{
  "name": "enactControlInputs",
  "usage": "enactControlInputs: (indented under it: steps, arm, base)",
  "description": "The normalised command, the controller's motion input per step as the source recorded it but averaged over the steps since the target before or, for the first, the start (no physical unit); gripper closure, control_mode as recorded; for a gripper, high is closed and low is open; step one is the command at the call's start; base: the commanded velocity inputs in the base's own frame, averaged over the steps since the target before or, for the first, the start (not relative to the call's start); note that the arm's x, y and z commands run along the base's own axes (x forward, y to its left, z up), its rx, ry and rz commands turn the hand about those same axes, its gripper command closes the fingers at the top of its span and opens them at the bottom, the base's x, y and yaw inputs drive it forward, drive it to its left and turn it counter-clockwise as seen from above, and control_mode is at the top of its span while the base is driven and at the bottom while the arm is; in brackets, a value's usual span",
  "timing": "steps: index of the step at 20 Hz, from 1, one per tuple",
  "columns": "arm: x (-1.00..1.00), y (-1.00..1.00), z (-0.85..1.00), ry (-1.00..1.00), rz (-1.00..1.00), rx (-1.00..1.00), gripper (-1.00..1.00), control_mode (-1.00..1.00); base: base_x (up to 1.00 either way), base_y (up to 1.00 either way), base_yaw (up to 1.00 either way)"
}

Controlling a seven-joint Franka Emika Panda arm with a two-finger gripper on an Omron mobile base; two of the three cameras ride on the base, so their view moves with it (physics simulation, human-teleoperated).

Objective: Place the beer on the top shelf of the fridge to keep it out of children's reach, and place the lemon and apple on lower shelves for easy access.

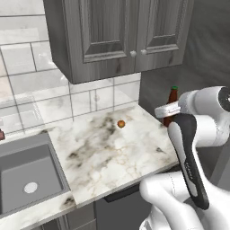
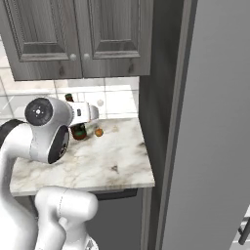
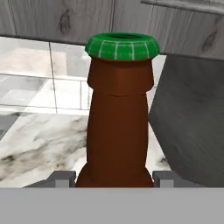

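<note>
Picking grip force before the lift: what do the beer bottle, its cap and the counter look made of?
The beer: likely glass, smooth dark brown with a dull sheen, though the render leaves it open. Its cap: green, ribbed around the edge, which suggests crimped metal. The counter: polished marble or a look-alike, white with grey and tan veining. The gripper is shut on the beer's body.
</note>
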Motion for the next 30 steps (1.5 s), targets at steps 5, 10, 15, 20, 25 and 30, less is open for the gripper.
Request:
enactControlInputs:
  steps: [5, 10, 15, 20, 25, 30]
  arm:
    - [-0.46, 0.01, 0.52, 0.00, -0.03, -0.13, 1.00, -1.00]
    - [-0.48, -0.09, 0.17, 0.00, -0.08, -0.04, 1.00, -1.00]
    - [-0.67, -0.22, 0.03, 0.00, -0.05, 0.00, 1.00, -1.00]
    - [0.00, 0.00, 0.00, 0.00, 0.00, 0.00, 1.00, 1.00]
    - [0.00, 0.00, 0.00, 0.00, 0.00, 0.00, 1.00, 1.00]
    - [0.00, 0.00, 0.00, 0.00, 0.00, 0.00, 1.00, 1.00]
  base:
    - [0.00, 0.00, 0.00]
    - [0.00, 0.00, 0.00]
    - [0.00, 0.00, 0.00]
    - [-0.95, -0.23, -0.04]
    - [-0.83, -0.63, -0.20]
    - [-0.13, -0.75, -0.37]
